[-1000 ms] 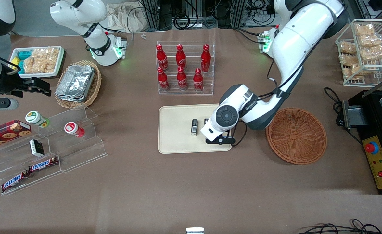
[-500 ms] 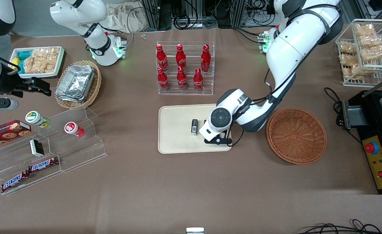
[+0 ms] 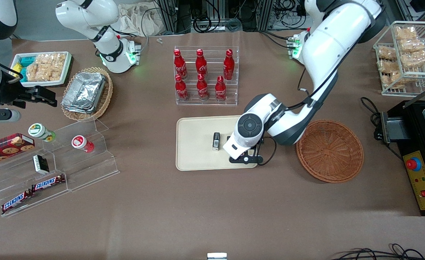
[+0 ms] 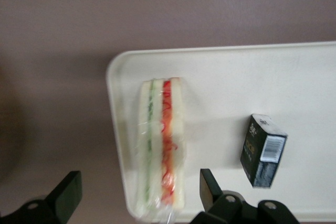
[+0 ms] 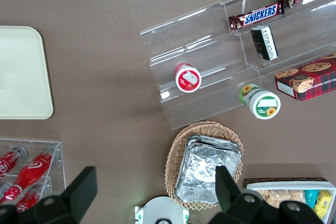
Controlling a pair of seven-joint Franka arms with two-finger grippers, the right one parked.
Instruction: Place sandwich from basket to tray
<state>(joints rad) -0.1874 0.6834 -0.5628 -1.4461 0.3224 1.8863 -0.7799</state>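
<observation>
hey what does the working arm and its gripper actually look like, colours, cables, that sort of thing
The left arm is glossy white with rounded segments, dark grey bands at the joints and a round dark grey cap on the wrist. Thin black cables run along it, and a green light glows at its base. The gripper, above the tray beside the basket, is black, with blocky matte black fingers.

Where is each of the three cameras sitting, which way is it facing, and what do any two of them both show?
Front view: high, facing the robots, looking down on the table; both arms show, gripper above the tray.
Left wrist view: on the working arm, looking down at the sandwich lying on the tray, open fingers apart from it.
Right wrist view: on the parked arm, looking down; its own fingers show.
Shared: all three show the tray; front and left wrist show the small dark box.
</observation>
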